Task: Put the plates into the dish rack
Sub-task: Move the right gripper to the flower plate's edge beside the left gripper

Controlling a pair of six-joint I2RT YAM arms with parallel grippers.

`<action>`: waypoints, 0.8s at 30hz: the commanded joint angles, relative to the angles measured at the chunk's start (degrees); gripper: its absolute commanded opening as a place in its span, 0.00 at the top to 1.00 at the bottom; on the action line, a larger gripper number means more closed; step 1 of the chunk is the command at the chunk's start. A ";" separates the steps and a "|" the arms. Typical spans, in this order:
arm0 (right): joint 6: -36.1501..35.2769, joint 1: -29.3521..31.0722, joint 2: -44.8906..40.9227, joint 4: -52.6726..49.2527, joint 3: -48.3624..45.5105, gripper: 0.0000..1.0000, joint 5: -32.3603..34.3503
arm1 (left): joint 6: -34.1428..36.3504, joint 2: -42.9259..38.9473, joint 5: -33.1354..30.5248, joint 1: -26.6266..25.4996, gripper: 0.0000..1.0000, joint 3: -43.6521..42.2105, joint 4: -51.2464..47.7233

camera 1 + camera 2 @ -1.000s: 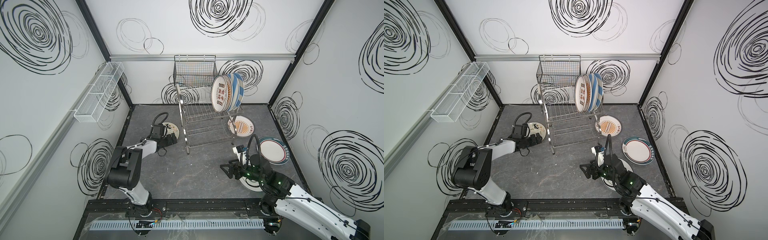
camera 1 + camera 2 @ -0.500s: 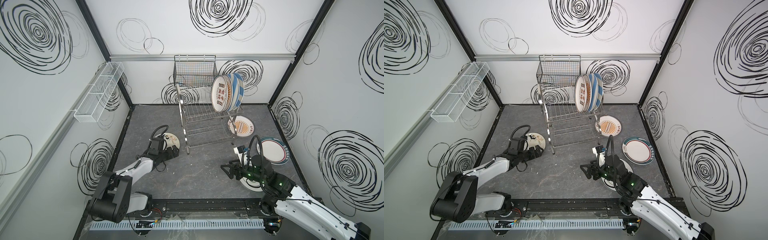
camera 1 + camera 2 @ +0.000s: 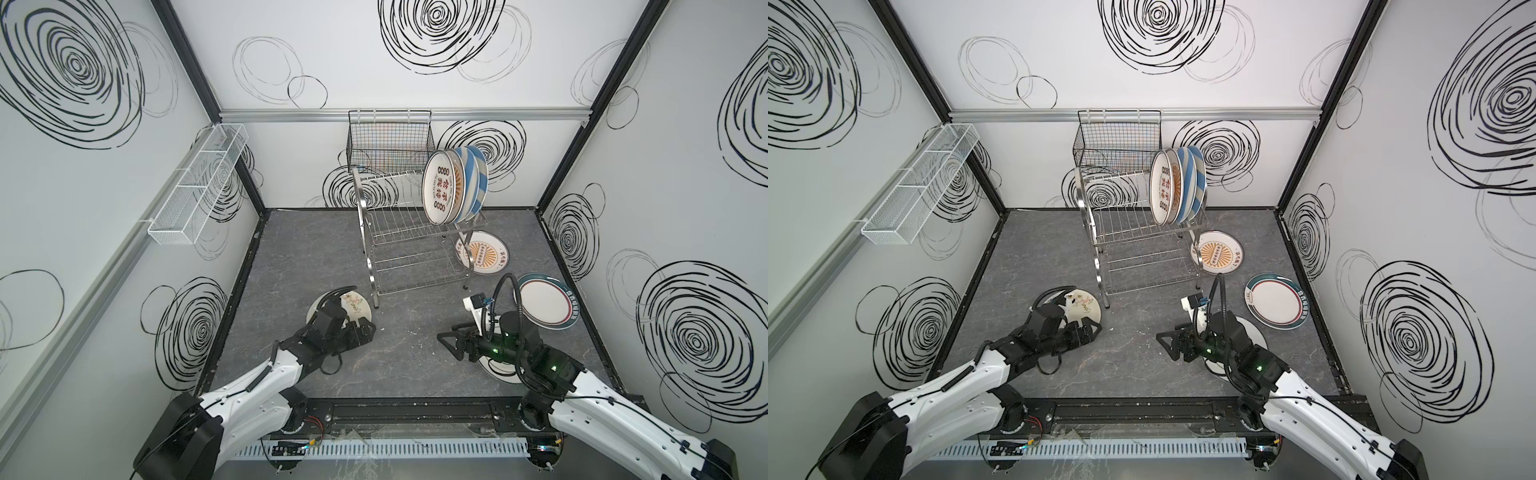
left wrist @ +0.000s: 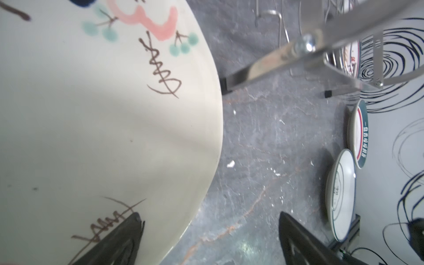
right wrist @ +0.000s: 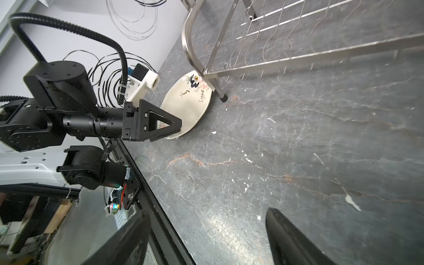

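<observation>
Beside dish rack leg, floral plate flat on floor, face up, left gripper spread over its rim, right gripper spread, empty, other plates on edge in top tier, facing left.

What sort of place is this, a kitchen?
Probably a robot test booth, not a kitchen: swirl-painted white walls box in a dark tabletop, two robot arms sit at its front edge, and a dish rack holds plates.
</observation>
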 commanded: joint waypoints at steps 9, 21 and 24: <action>15.15 10.39 11.35 31.96 -8.46 0.19 3.40 | 9.55 1.40 -15.52 6.98 0.04 14.39 -14.02; 17.16 17.01 38.73 45.52 2.33 0.19 8.77 | 21.15 20.41 -12.39 25.18 0.04 17.25 3.02; 18.75 17.11 43.62 48.88 3.76 0.19 8.61 | 21.45 23.82 -9.92 25.93 0.04 17.44 4.43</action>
